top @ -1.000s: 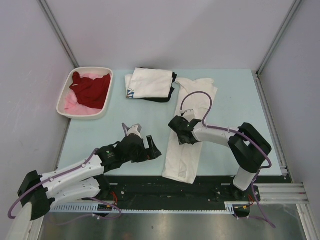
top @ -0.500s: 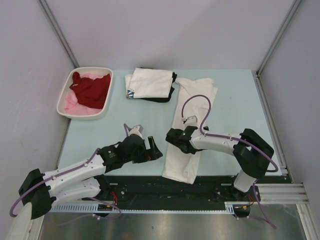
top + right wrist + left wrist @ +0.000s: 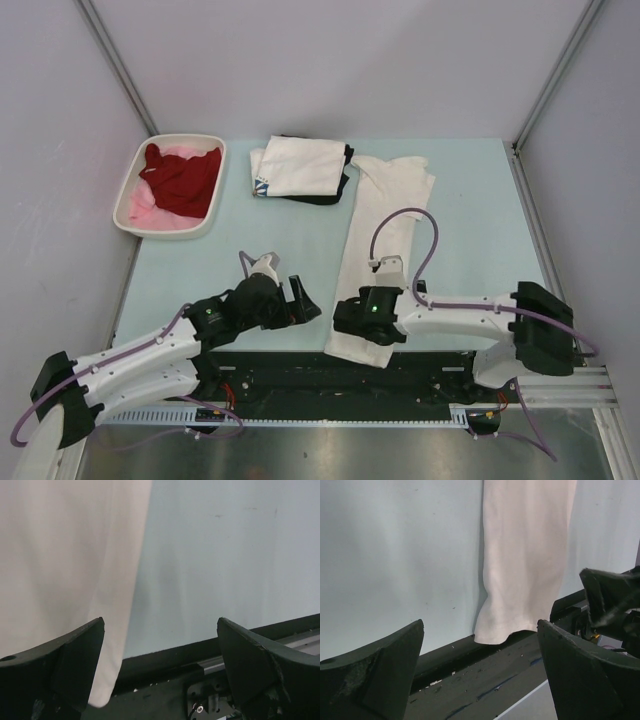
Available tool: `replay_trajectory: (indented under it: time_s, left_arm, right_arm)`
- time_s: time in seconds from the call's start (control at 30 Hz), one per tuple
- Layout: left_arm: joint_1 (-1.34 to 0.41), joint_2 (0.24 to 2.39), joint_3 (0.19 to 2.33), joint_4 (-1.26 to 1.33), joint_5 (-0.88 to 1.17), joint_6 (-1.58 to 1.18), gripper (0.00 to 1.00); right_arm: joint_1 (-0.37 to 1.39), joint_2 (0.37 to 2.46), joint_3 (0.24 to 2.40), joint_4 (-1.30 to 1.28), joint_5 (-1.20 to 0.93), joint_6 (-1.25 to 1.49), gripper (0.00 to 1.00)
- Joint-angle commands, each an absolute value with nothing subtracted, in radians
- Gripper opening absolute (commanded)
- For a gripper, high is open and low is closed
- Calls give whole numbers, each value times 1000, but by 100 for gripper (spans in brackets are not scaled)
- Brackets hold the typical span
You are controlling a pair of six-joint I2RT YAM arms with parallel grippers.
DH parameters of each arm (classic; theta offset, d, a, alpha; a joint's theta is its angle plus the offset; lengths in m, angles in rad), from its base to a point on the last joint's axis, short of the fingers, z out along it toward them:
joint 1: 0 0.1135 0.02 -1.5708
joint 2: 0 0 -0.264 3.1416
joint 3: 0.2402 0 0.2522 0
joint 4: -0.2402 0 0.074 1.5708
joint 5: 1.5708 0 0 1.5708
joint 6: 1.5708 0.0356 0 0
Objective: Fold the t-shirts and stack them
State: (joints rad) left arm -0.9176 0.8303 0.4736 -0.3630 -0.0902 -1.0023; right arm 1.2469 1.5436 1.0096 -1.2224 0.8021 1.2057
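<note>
A long cream-white t-shirt [image 3: 392, 205], folded lengthwise into a strip, lies from the far middle of the table to the near edge, and its lower hem hangs over the black front rail. My right gripper [image 3: 350, 322] is open and empty over the strip's near end. In the right wrist view the shirt [image 3: 65, 555] lies to the left of the open gripper [image 3: 160, 670]. My left gripper [image 3: 304, 300] is open and empty on the bare mat just left of the strip. The left wrist view shows the hem [image 3: 502, 632] ahead of the gripper [image 3: 480, 680].
A folded stack, a cream-white shirt [image 3: 300, 165] on a black one [image 3: 345, 180], sits at the far middle. A white oval basin [image 3: 135, 175] at the far left holds a dark red shirt [image 3: 180, 178] and a pink one [image 3: 150, 212]. The black front rail [image 3: 300, 370] runs along the near edge.
My right gripper has slid down the cream strip from its middle to its near end. My left gripper has shifted slightly towards the near edge.
</note>
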Motion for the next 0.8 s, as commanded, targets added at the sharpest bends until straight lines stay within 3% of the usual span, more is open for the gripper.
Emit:
replay_trajectory:
  time_s: [0.0, 0.5, 0.77]
  left_arm:
    - [-914, 805, 466, -373, -89, -1008, 100]
    - [-913, 825, 474, -370, -89, -1008, 100]
    - [-914, 828, 474, -370, -91, -1009, 100]
  right_arm:
    - [1327, 1437, 1043, -1270, 812, 1305, 100]
    - [1379, 1617, 1068, -1042, 701, 1184, 100]
    - [1405, 1638, 1060, -1167, 719, 1267, 100]
